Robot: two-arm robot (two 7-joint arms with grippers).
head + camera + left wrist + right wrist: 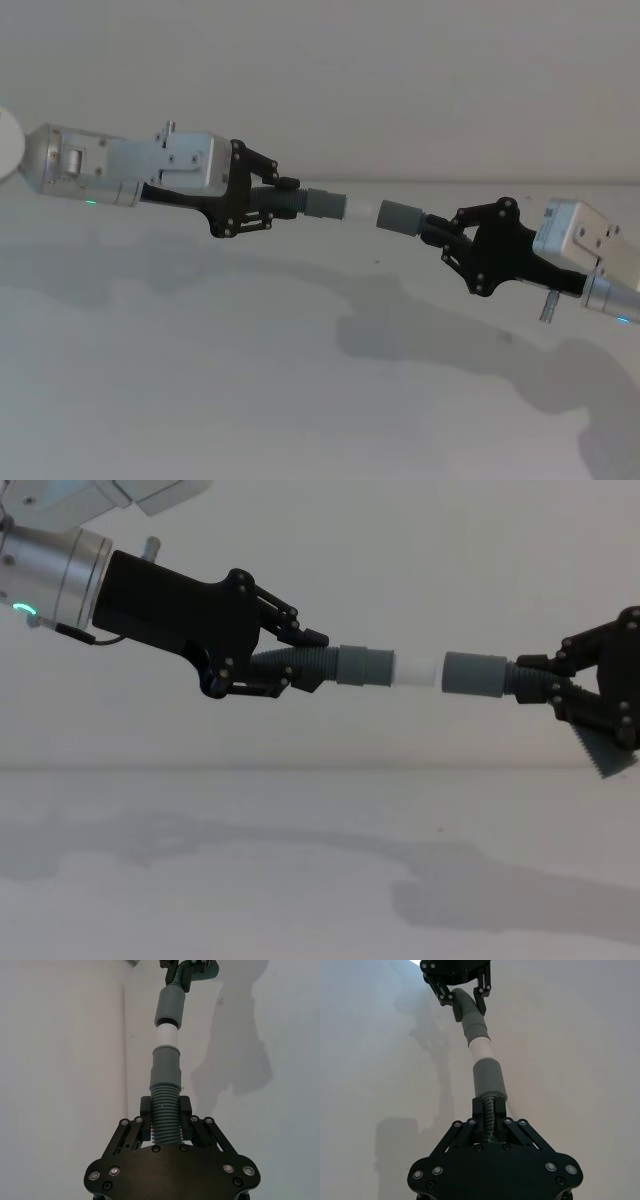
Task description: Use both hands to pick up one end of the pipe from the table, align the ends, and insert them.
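Both pipe pieces hang in the air above the white table [300,400]. My left gripper [280,203] is shut on the ribbed part of the left pipe piece [318,204], whose grey collar ends in a white spigot [361,210]. My right gripper [440,235] is shut on the ribbed part of the right pipe piece [398,216]. The white spigot [415,670] meets the mouth of the right collar [475,673], and the two pieces lie almost in one line. The left wrist view shows the ribbed hose [165,1110] between the fingers; the right wrist view shows the collar [489,1080].
The arms' shadows [420,330] fall on the bare table below the joint. A pale wall rises behind the table's far edge [320,768]. A white round object [8,140] shows at the far left edge.
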